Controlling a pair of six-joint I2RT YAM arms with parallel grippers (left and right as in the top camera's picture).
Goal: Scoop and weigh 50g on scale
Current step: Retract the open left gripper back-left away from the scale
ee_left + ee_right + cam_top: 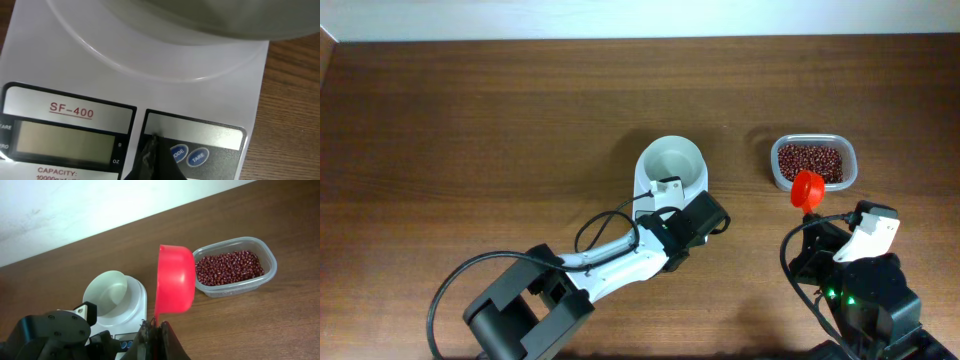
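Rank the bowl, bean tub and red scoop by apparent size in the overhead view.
1. Tub: clearly largest.
2. Bowl: rounder and not as wide as the tub.
3. Scoop: clearly smallest, even though it is held off the table, nearer the camera.

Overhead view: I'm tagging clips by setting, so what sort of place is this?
Likely a robot test bench, not a kitchen: wooden table, plain white wall behind, and a scale, bowl and tub of beans.
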